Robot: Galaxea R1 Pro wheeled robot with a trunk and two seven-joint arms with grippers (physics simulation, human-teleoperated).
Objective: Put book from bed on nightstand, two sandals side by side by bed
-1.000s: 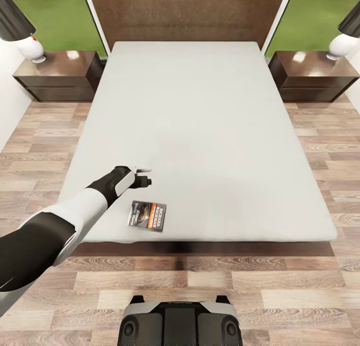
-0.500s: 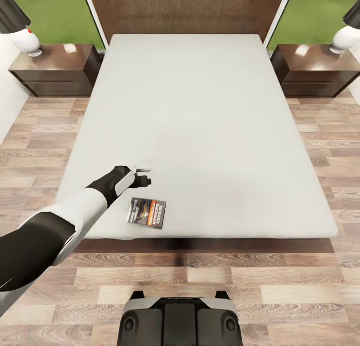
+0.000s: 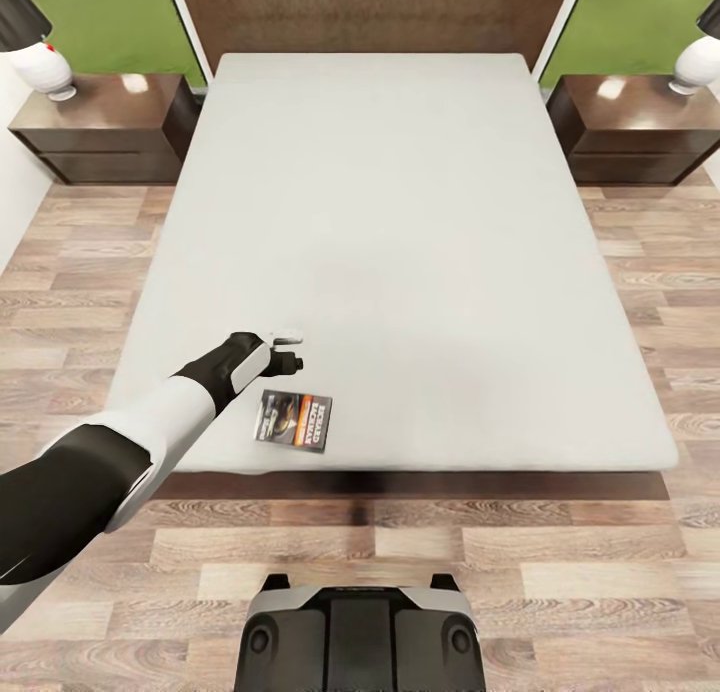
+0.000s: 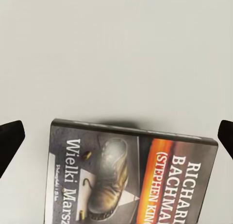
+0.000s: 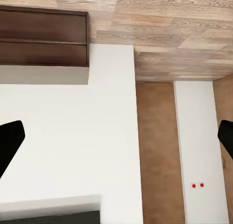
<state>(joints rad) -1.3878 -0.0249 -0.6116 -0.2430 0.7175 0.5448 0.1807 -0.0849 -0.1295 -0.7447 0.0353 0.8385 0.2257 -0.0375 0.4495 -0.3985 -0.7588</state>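
Head camera keeps tilting down; our left gripper [image 3: 291, 360] hangs wide open above the book [image 3: 294, 420], nothing grabbed yet.

Head camera: tilted downward; whole scene sits higher in frame. Book [image 3: 294, 420]: marginally higher in frame, matching the camera shift. Nightstands [image 3: 100, 127], lamps [image 3: 40, 67]: nearer the top edge, lamps cropped more.

The bed [image 3: 400, 222] has a smooth, matt grey cloth top. The nightstands [image 3: 100, 122] are glossy dark wood. The book [image 4: 131, 180] has a slightly shiny printed paper cover.
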